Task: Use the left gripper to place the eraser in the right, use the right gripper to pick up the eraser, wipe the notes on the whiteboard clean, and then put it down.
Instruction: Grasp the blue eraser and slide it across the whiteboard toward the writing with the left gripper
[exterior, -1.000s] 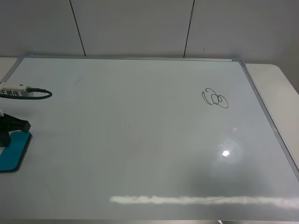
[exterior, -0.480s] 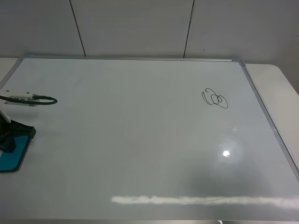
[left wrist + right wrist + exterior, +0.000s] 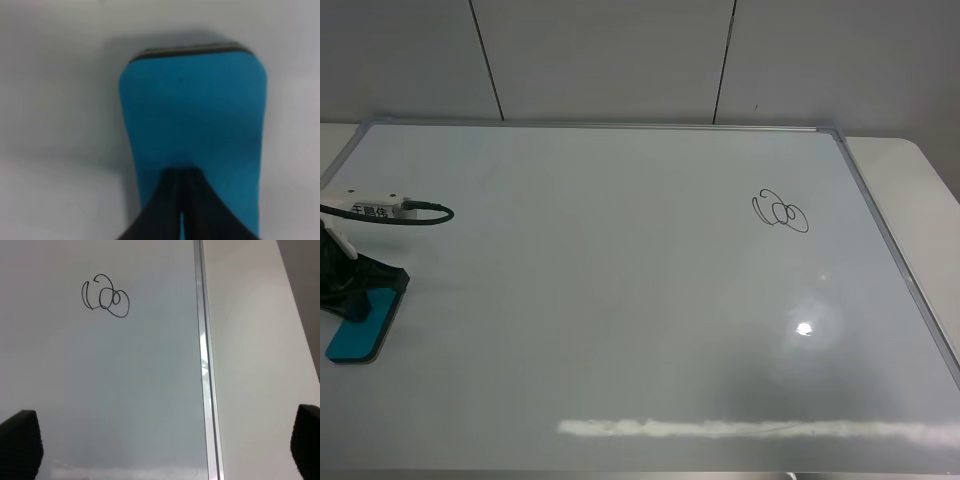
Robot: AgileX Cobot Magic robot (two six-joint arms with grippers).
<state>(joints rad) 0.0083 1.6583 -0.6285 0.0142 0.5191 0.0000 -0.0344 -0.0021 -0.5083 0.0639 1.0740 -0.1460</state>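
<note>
The teal-blue eraser (image 3: pixel 362 328) lies flat on the whiteboard (image 3: pixel 620 300) at its far left edge. My left gripper (image 3: pixel 386 279) is shut, and its closed fingertips rest on the eraser's top rather than around its sides. The left wrist view shows the eraser (image 3: pixel 195 110) in the middle of the frame, with the left gripper (image 3: pixel 181 175) pressed together over it. The notes (image 3: pixel 780 211) are a small black scribble on the board's right half. My right gripper (image 3: pixel 162 442) hangs wide open above the whiteboard (image 3: pixel 125 390), short of the notes (image 3: pixel 106 299); it is outside the exterior high view.
A white labelled tag with a black cable loop (image 3: pixel 390 211) on the left arm hangs over the board's left side. The silver frame (image 3: pixel 203 365) runs along the board's right edge, with bare white table (image 3: pixel 250 365) beyond it. A grey panelled wall (image 3: pixel 620 60) stands behind.
The left gripper and the eraser under it have slid a little to the right across the board. The cable loop has moved right with them. The notes are unchanged.
</note>
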